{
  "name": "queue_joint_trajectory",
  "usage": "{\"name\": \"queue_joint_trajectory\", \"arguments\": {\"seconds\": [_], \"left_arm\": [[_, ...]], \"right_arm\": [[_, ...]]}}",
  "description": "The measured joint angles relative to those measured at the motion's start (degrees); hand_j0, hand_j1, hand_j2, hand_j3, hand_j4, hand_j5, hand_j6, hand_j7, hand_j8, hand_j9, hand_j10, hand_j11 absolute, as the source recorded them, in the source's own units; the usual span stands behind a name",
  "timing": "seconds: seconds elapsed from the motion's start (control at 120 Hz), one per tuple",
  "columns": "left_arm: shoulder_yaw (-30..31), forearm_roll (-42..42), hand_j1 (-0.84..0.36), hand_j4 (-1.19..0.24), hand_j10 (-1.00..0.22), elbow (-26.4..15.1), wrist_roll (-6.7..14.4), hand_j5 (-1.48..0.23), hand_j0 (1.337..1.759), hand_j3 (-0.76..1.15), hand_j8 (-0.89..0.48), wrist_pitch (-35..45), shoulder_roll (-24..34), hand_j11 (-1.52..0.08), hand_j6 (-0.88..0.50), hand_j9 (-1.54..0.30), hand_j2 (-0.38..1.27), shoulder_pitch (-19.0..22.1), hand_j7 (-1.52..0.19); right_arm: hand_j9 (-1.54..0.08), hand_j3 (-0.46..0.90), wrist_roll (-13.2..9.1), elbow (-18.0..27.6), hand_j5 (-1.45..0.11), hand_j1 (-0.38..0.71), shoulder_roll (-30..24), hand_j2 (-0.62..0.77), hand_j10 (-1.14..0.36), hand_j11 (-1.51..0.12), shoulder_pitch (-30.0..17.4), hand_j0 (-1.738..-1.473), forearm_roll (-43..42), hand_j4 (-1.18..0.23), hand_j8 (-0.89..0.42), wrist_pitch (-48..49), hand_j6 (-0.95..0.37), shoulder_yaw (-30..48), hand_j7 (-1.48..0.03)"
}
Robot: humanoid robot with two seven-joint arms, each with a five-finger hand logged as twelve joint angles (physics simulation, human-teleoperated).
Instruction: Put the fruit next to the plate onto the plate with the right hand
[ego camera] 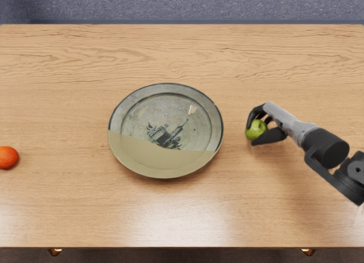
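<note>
I have my right hand with its dark fingers curled tight around the green fruit, just right of the plate and clear of its rim, while an orange lies well off to the plate's left.

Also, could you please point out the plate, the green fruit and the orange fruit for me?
plate (pixel 122 109): head view, on its grey rim, upper left.
green fruit (pixel 255 129): head view, on the middle of its visible skin.
orange fruit (pixel 8 157): head view, on its middle, at the table's left edge.
</note>
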Motion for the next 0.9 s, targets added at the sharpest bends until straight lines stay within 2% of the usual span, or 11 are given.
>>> {"name": "queue_joint_trajectory", "arguments": {"seconds": [0.067, 0.092, 0.125, 0.192, 0.317, 0.417, 0.5, 0.558, 0.608, 0.75, 0.9], "left_arm": [[0.0, 0.0, 0.07, -0.23, -0.23, 0.0, 0.0, -0.3, 1.658, 0.0, -0.23, 0.0, 0.0, -0.3, -0.23, -0.3, 0.05, 0.0, -0.3], [0.0, 0.0, 0.07, -0.23, -0.23, 0.0, 0.0, -0.3, 1.658, 0.0, -0.23, 0.0, 0.0, -0.3, -0.23, -0.3, 0.05, 0.0, -0.3], [0.0, 0.0, 0.07, -0.23, -0.23, 0.0, 0.0, -0.3, 1.658, 0.0, -0.23, 0.0, 0.0, -0.3, -0.23, -0.3, 0.05, 0.0, -0.3], [0.0, 0.0, 0.07, -0.23, -0.23, 0.0, 0.0, -0.3, 1.658, 0.0, -0.23, 0.0, 0.0, -0.3, -0.23, -0.3, 0.05, 0.0, -0.3], [0.0, 0.0, 0.07, -0.23, -0.23, 0.0, 0.0, -0.3, 1.658, 0.0, -0.23, 0.0, 0.0, -0.3, -0.23, -0.3, 0.05, 0.0, -0.3], [0.0, 0.0, 0.07, -0.23, -0.23, 0.0, 0.0, -0.3, 1.658, 0.0, -0.23, 0.0, 0.0, -0.3, -0.23, -0.3, 0.05, 0.0, -0.3], [0.0, 0.0, 0.07, -0.23, -0.23, 0.0, 0.0, -0.3, 1.658, 0.0, -0.23, 0.0, 0.0, -0.3, -0.23, -0.3, 0.05, 0.0, -0.3], [0.0, 0.0, 0.07, -0.23, -0.23, 0.0, 0.0, -0.3, 1.658, 0.0, -0.23, 0.0, 0.0, -0.3, -0.23, -0.3, 0.05, 0.0, -0.3], [0.0, 0.0, 0.07, -0.23, -0.23, 0.0, 0.0, -0.3, 1.658, 0.0, -0.23, 0.0, 0.0, -0.3, -0.23, -0.3, 0.05, 0.0, -0.3], [0.0, 0.0, 0.07, -0.23, -0.23, 0.0, 0.0, -0.3, 1.658, 0.0, -0.23, 0.0, 0.0, -0.3, -0.23, -0.3, 0.05, 0.0, -0.3], [0.0, 0.0, 0.07, -0.23, -0.23, 0.0, 0.0, -0.3, 1.658, 0.0, -0.23, 0.0, 0.0, -0.3, -0.23, -0.3, 0.05, 0.0, -0.3]], "right_arm": [[-1.16, 0.0, 0.0, 0.0, -1.15, 0.29, -0.1, 0.27, -0.48, -1.2, 0.3, -1.646, 3.1, -0.82, -0.27, 4.6, -0.42, 3.5, -1.1], [-1.16, 0.0, 0.0, 0.0, -1.16, 0.27, -0.2, 0.22, -0.49, -1.2, 0.4, -1.647, 4.3, -0.81, -0.27, 6.3, -0.42, 4.8, -1.1], [-1.17, 0.0, 0.0, 0.0, -1.17, 0.26, -0.2, 0.23, -0.49, -1.2, 0.5, -1.647, 5.8, -0.81, -0.27, 8.5, -0.43, 6.4, -1.1], [-1.17, 0.0, 0.0, 0.0, -1.18, 0.28, -0.2, 0.29, -0.49, -1.21, 0.6, -1.649, 8.8, -0.81, -0.26, 12.7, -0.42, 9.5, -1.1], [-1.18, 0.0, 0.2, 0.0, -1.2, 0.26, 0.5, 0.19, -0.48, -1.22, 0.8, -1.649, 13.7, -0.8, -0.26, 19.5, -0.42, 14.3, -1.1], [-1.19, 0.0, 0.6, -0.1, -1.22, 0.27, 3.0, 0.22, -0.48, -1.24, 2.0, -1.651, 15.8, -0.79, -0.25, 22.8, -0.41, 16.0, -1.1], [-1.21, 0.0, 0.6, -0.9, -1.23, 0.26, 6.4, 0.17, -0.46, -1.25, 3.4, -1.651, 16.5, -0.79, -0.25, 24.7, -0.4, 16.5, -1.1], [-1.23, 0.0, 0.6, -2.1, -1.25, 0.25, 9.1, 0.14, -0.45, -1.27, 4.3, -1.652, 16.4, -0.78, -0.23, 25.9, -0.39, 16.4, -1.1], [-1.23, 0.0, 0.7, -2.9, -1.25, 0.27, 11.1, 0.27, -0.45, -1.27, 5.1, -1.654, 16.0, -0.78, -0.24, 26.4, -0.4, 16.3, -1.1], [-1.24, 0.0, 0.5, -4.8, -1.27, 0.31, 16.5, 0.34, -0.47, -1.27, 6.7, -1.655, 10.3, -0.77, -0.2, 27.1, -0.38, 14.9, -1.1], [-1.26, 0.0, 0.4, -8.2, -1.28, 0.3, 22.3, 0.36, -0.47, -1.29, 10.2, -1.657, 4.0, -0.76, -0.22, 27.0, -0.37, 10.5, -1.1]]}}
